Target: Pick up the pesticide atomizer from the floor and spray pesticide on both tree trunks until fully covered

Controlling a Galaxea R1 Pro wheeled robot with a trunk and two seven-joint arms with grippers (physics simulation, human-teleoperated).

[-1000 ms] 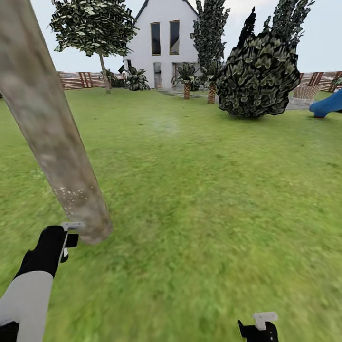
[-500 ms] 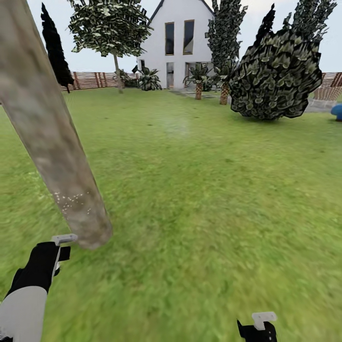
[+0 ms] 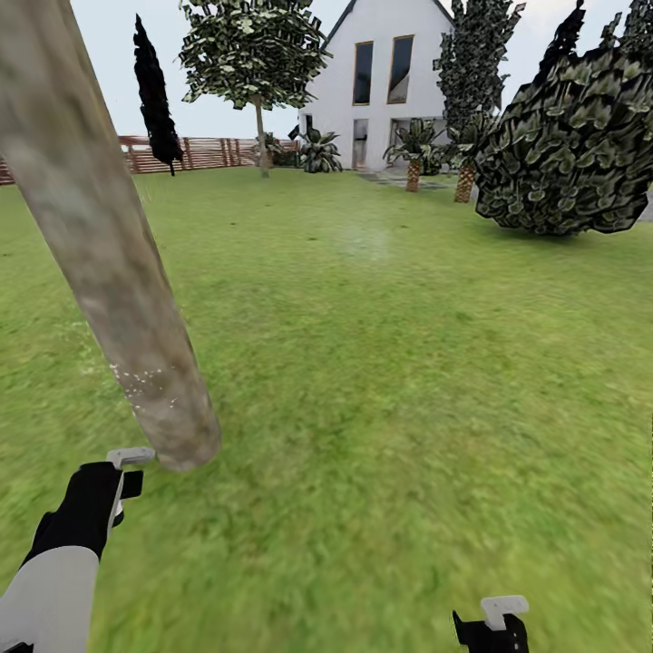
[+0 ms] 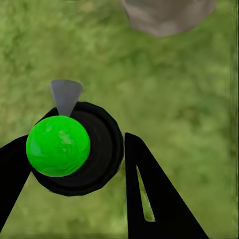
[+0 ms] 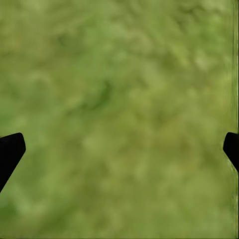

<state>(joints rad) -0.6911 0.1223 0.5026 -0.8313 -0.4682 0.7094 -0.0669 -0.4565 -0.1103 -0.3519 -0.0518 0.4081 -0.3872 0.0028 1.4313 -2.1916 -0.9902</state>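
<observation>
pesticide atomizer [image 4: 74,149] sits wedged between the left gripper [image 4: 79,172] fingers [image 4: 154,194], clamped I think, near the tree trunk [image 3: 109,272] base; right gripper [image 5: 119,149] fingers spread wide over grass [image 5: 124,99]

Left gripper [image 4: 74,164] fingers clamp the pesticide atomizer [image 4: 79,149], green spot facing camera, over grass [image 4: 179,89]; tree trunk [image 4: 167,15] base near.

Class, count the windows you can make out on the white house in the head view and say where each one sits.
2 clear ones: tall dark windows side by side on the upper storey of the white house, the left window and the right window. Darker openings below are too blurred to count, and foliage may hide more.
</observation>
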